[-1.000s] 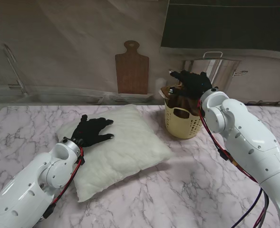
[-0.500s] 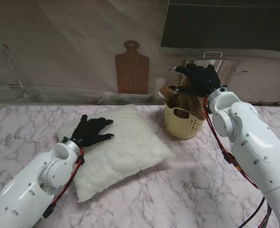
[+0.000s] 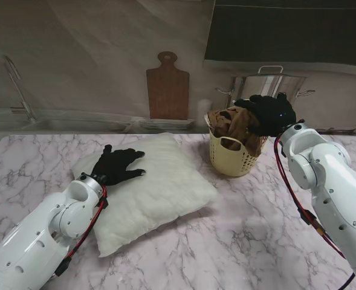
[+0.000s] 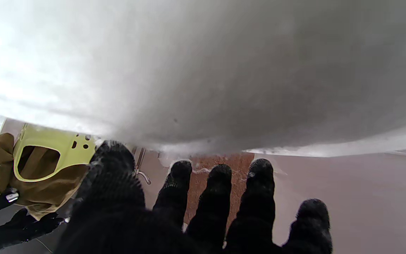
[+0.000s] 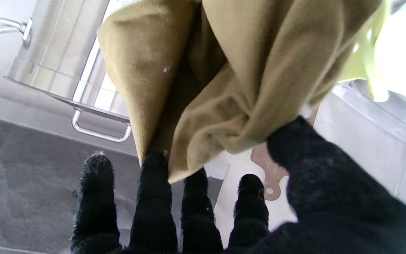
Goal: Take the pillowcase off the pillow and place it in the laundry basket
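Observation:
The bare white pillow (image 3: 156, 190) lies on the marble table (image 3: 250, 235), left of centre. My left hand (image 3: 118, 164) rests flat on its far left corner with fingers spread, holding nothing; in the left wrist view the pillow (image 4: 203, 70) fills the upper half of the frame. The brown pillowcase (image 3: 231, 124) is bunched in the yellow laundry basket (image 3: 229, 160), spilling over its rim. My right hand (image 3: 269, 115) hovers at the basket's far right rim. In the right wrist view its fingers (image 5: 153, 197) are straight, and the pillowcase (image 5: 224, 70) brushes them.
A wooden cutting board (image 3: 167, 90) leans on the back wall behind the pillow. A steel pot (image 3: 268, 84) stands behind the basket. A low rack (image 3: 159, 125) runs along the table's far edge.
My right hand has moved rightward from over the basket's middle to its far right rim, leaving more of the pillowcase showing in the basket. The left hand and pillow have stayed put.

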`<state>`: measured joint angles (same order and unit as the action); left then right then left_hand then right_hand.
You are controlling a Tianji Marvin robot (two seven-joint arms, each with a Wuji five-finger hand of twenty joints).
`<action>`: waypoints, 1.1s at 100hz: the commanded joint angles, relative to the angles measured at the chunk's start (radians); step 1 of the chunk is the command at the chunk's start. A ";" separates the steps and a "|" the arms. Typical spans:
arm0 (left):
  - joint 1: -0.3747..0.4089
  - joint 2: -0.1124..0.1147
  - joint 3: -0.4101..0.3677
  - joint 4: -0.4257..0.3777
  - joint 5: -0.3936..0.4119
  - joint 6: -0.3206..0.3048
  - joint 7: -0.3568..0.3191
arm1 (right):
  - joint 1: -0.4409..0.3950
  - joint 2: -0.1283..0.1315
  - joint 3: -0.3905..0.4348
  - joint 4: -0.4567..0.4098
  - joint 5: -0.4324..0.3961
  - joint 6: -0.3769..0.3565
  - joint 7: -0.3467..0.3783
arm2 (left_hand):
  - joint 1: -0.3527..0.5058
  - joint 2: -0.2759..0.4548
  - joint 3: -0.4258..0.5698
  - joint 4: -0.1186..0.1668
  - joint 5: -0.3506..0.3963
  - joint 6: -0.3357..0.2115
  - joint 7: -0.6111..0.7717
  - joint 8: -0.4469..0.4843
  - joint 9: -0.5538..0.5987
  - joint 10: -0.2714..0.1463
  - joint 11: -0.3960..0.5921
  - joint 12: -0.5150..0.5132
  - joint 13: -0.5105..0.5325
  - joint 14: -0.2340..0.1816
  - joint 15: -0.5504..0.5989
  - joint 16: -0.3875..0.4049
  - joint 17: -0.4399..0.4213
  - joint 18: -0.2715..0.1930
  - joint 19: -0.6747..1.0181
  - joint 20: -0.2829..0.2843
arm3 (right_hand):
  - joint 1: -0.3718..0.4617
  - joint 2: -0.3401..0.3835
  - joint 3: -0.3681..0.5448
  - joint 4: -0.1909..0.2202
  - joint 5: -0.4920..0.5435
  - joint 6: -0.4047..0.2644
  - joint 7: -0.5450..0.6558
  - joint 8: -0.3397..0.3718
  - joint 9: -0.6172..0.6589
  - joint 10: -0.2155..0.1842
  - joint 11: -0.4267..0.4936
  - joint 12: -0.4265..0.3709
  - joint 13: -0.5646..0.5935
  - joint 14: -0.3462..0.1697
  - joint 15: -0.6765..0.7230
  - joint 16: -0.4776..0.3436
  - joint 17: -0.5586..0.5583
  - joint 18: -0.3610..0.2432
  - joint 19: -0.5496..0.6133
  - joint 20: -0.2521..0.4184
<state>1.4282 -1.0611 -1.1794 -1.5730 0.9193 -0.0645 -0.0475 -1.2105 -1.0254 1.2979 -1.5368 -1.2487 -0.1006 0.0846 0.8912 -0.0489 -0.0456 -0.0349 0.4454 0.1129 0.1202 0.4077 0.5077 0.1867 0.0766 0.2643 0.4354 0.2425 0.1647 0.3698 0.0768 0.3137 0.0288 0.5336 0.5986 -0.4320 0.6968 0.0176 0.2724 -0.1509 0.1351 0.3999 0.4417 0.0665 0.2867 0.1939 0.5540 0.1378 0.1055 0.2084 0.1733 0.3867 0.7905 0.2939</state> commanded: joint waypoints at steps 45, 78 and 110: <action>0.001 -0.002 -0.002 0.003 -0.003 -0.003 -0.005 | 0.315 -0.061 -0.331 0.386 0.173 0.097 -0.382 | 0.022 0.065 0.012 0.019 -0.018 0.010 -0.008 -0.001 -0.003 0.006 -0.006 0.006 0.012 0.006 0.004 0.011 -0.016 0.029 0.459 0.015 | 0.211 0.083 -0.052 -0.179 0.386 -0.279 0.690 -0.150 0.691 -0.249 0.326 0.415 0.471 -0.216 0.294 0.273 0.148 -0.039 0.189 0.126; 0.001 -0.001 -0.007 0.003 -0.008 -0.007 -0.009 | 0.276 -0.044 -0.295 0.317 0.141 0.100 -0.269 | 0.020 0.066 0.011 0.018 -0.019 0.009 -0.008 -0.002 -0.006 0.005 -0.007 0.005 0.011 0.004 0.004 0.011 -0.016 0.029 0.460 0.014 | -0.137 0.137 -0.169 -0.080 0.161 -0.042 0.335 -0.081 0.238 -0.091 0.117 0.178 0.181 -0.116 0.126 0.167 0.044 -0.017 0.139 0.116; 0.012 -0.004 -0.021 -0.016 -0.004 -0.001 0.005 | 0.040 -0.028 -0.051 0.059 0.086 0.079 -0.168 | 0.020 0.068 0.011 0.018 -0.017 0.010 -0.007 -0.001 -0.047 0.016 -0.020 0.000 0.004 0.003 0.002 0.011 -0.007 0.023 0.474 0.020 | -0.219 0.211 -0.282 -0.064 0.093 0.072 0.166 -0.019 0.051 0.004 0.056 0.121 0.041 -0.044 0.064 0.114 -0.020 0.003 0.068 0.100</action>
<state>1.4367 -1.0616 -1.1981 -1.5778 0.9175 -0.0688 -0.0388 -1.1286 -1.0612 1.2260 -1.4573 -1.1651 -0.0238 -0.0483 0.8911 -0.0488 -0.0456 -0.0349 0.4454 0.1134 0.1202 0.4077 0.5057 0.1867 0.0749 0.2643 0.4361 0.2425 0.1649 0.3707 0.0769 0.3138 0.0288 0.5345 0.3961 -0.2668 0.4307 -0.0681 0.3930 -0.1017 0.3297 0.3548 0.5302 0.0497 0.3756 0.3293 0.6420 0.0641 0.2021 0.3423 0.1800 0.3588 0.8884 0.4025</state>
